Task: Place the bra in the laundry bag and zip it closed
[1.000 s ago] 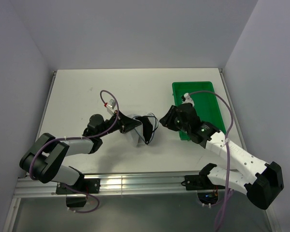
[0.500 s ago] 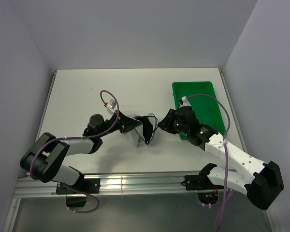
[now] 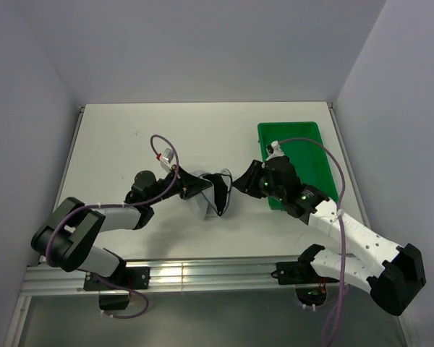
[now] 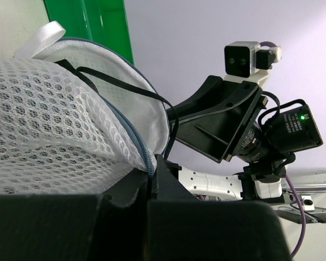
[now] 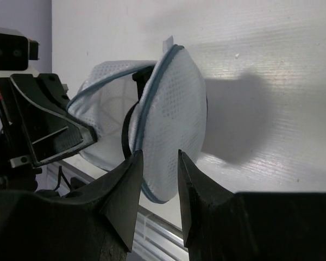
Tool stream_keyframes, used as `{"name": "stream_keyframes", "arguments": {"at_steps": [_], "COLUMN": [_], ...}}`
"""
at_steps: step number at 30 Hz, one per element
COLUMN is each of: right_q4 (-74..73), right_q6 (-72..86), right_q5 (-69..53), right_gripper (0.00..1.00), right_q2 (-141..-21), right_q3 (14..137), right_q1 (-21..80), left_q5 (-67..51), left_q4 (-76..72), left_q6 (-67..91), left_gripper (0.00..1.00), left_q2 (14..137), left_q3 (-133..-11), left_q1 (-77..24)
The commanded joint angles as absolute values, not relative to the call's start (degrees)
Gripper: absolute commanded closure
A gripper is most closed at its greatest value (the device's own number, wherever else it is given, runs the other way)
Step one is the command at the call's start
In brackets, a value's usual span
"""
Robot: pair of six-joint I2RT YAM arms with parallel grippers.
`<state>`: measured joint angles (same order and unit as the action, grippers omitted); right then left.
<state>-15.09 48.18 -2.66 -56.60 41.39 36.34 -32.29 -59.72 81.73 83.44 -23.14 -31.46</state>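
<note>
The laundry bag (image 3: 205, 196), pale mesh with a blue-grey zipper edge, is held up off the table near its middle. My left gripper (image 3: 192, 186) is shut on its zipper edge (image 4: 148, 163). The black bra (image 3: 220, 189) sits in the bag's open mouth; a thin strap (image 4: 119, 81) crosses the opening and loops out (image 5: 125, 136). My right gripper (image 3: 239, 181) is open, its fingertips (image 5: 136, 157) just in front of the bag's near flap (image 5: 171, 117), with nothing pinched between them. Most of the bra is hidden by mesh.
A green plastic tray (image 3: 307, 134) stands at the right of the table, behind my right arm, and shows in the left wrist view too (image 4: 103, 24). A purple cable with a red-and-white plug (image 3: 163, 154) arcs over my left arm. Table edge and rail lie close below.
My right gripper has moved slightly left, closer to the bag's mouth. The left gripper and the bag have stayed where they were.
</note>
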Motion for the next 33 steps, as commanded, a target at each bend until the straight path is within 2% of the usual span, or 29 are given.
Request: {"name": "stream_keyframes", "arguments": {"at_steps": [1,13,25,33], "right_q4": [-14.50,-15.56,-21.61,-26.19], "right_q6": [47.90,47.37,44.48,42.72], "right_q5": [-2.81,-1.14,5.89,10.55], "right_gripper": [0.61,0.61,0.60,0.53], "right_q2": [-54.84,-59.32,-61.09,-60.03], "right_q3": [45.26,47.37,50.18,51.86], "right_q1": [36.12,38.85,40.43,40.52], "left_q5": [-33.13,-33.57,-34.10,-34.37], "left_q4": [-64.42,-65.22,-64.51,-63.63], "left_q6": [81.30,81.83,81.56,81.21], "left_gripper": [1.00,1.00,1.00,1.00], "left_q2": [83.85,84.02,83.76,83.23], "left_q3": [-24.96,-25.14,-25.84,-26.54], "left_q1": [-31.64,-31.73,-31.64,-31.64]}}
